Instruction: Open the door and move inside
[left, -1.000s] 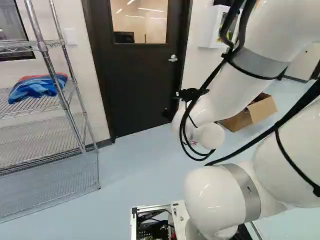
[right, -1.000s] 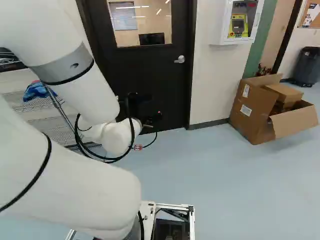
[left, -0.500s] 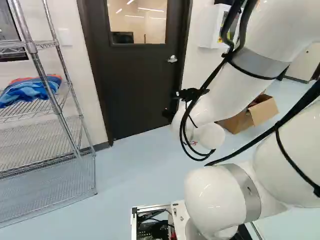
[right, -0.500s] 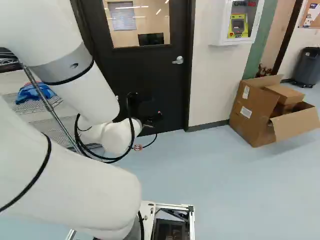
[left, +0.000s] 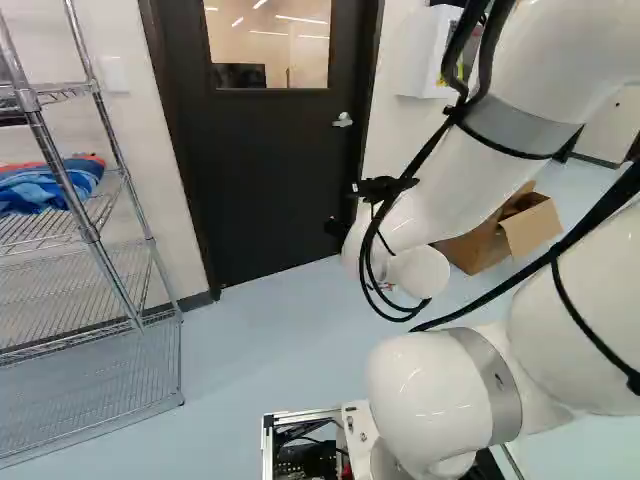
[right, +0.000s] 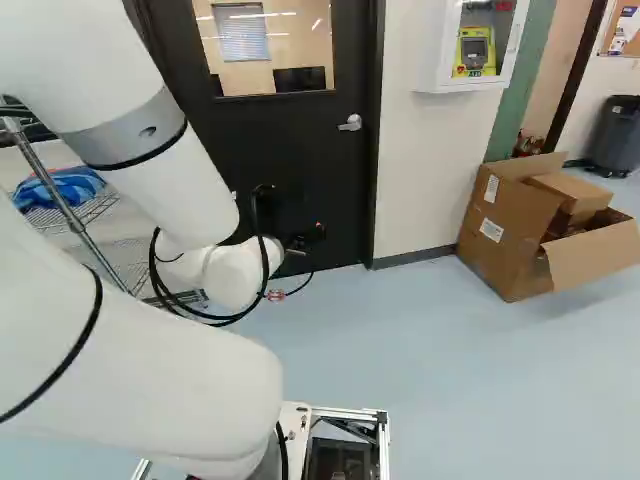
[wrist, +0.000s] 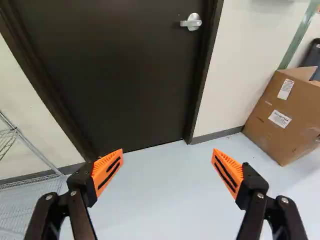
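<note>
In the right base view the black gripper (right: 308, 238) is partly hidden behind the wrist, in front of the lower door. The wrist view shows the gripper (wrist: 167, 162) wide open, its orange pads far apart with only floor between them. Ahead stands the dark door (wrist: 120, 75), shut in its frame, with a window (left: 268, 45) in its upper half. A silver lever handle (wrist: 191, 22) sits near the door's right edge in the wrist view, well ahead of the gripper and not touched. The same handle (right: 350, 123) shows in the right base view.
A wire shelf rack (left: 90, 235) with blue cloth (left: 45, 185) stands left of the door. To the door's right are a white wall cabinet (right: 470, 45), an open cardboard box (right: 510, 225) and a dark bin (right: 615, 135). Pale blue floor (right: 450, 380) lies ahead.
The base has moved: rack and door have shifted left and look slightly nearer in the base views. The arm has kept its pose against its lowest joint.
</note>
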